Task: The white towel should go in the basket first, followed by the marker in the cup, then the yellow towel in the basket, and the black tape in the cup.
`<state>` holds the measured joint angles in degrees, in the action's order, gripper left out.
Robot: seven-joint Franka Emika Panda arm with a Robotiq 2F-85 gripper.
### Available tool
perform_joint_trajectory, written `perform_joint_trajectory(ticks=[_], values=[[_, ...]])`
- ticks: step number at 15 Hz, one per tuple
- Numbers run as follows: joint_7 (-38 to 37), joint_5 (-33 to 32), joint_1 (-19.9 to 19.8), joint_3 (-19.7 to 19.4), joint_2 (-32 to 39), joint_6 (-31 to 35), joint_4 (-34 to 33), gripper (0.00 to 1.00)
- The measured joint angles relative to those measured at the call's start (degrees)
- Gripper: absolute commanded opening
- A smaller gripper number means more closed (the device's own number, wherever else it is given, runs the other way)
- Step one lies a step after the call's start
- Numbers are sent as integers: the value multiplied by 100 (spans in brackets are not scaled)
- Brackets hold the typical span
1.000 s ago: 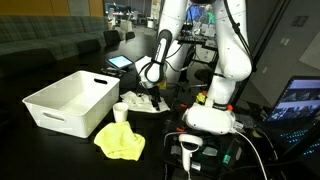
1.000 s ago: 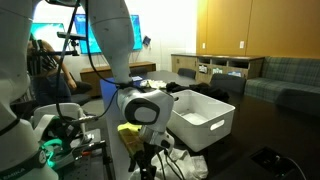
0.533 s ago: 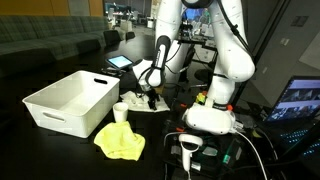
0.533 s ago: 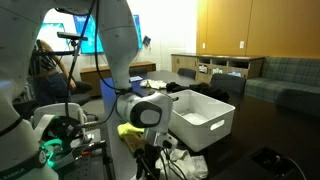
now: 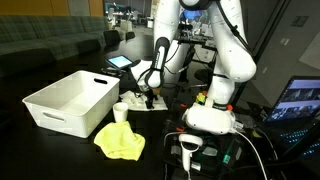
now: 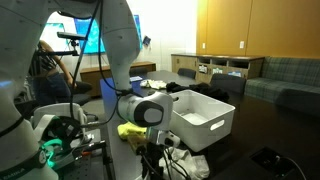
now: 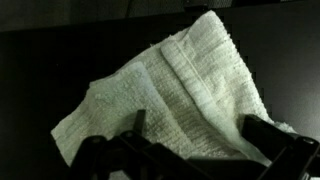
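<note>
The white towel lies spread on the dark table and fills the wrist view; in both exterior views it shows beside the gripper. My gripper is open, its two fingers straddling the towel's near part, close above it. In the exterior views the gripper is down at the towel. The white basket is empty. A small white cup stands between the basket and the yellow towel. Marker and black tape are not discernible.
A tablet lies behind the towel. A screen and cables stand by the robot base. The table edge runs close to the yellow towel.
The gripper has lowered slightly toward the white towel. Towels, cup and basket have not moved.
</note>
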<state>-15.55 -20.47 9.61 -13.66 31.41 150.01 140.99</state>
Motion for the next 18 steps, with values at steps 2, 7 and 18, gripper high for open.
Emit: perform_joint_trajectory(ticks=[2,7,18], values=[[-33,-5,1,-10,80,255,-9,60],[-38,-6,-2,-159,238,1114,11,23],[1385,-402,-254,-790,-1356,1275,389,13]])
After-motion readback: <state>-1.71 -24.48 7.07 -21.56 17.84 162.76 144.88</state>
